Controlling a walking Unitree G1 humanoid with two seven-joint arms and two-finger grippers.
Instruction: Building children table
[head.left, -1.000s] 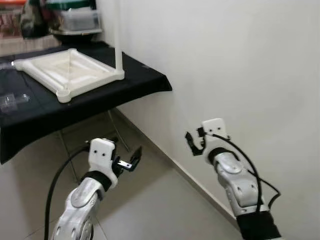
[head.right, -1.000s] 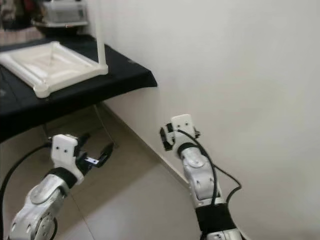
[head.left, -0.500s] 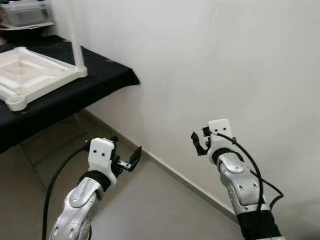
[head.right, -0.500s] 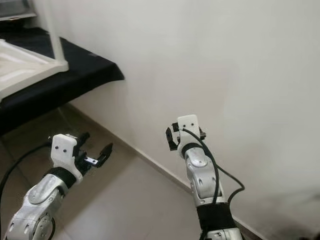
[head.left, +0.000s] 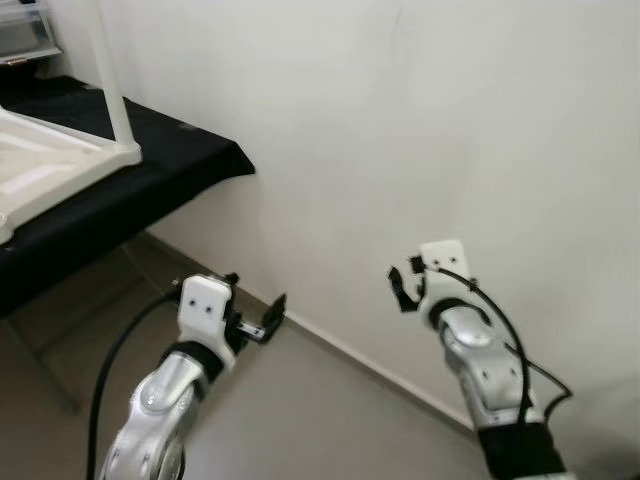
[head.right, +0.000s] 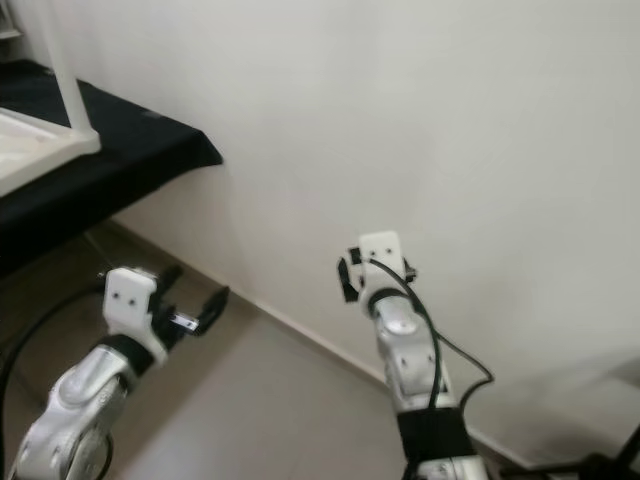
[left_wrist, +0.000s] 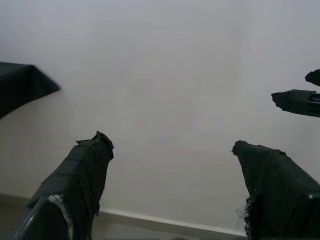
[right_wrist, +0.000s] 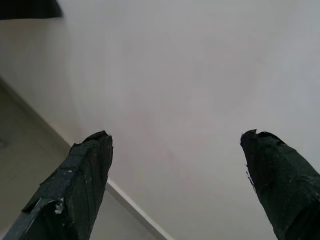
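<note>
A white children's table top (head.left: 45, 170) lies upside down on a black-clothed table (head.left: 170, 165) at the far left. One white leg (head.left: 108, 80) stands up from its right corner. Both my grippers are held a little above table height, facing a bare white wall and away from the parts. The left gripper (head.left: 255, 300) is open with nothing between its fingers (left_wrist: 82, 170). The right gripper (head.left: 403, 285) is open too, its fingers (right_wrist: 82, 170) spread wide and empty. Two right fingertips show in the left wrist view.
The white wall (head.left: 420, 120) stands close ahead, meeting the beige tiled floor (head.left: 300, 420) at a skirting line. The clothed table's corner (head.left: 235, 160) overhangs a thin metal leg (head.left: 50, 370). A black cable (head.right: 600, 465) lies at the lower right.
The camera has swung to the right, so the black table and white table top have slid to the left edge. Both arms have turned with the camera, grippers still open.
</note>
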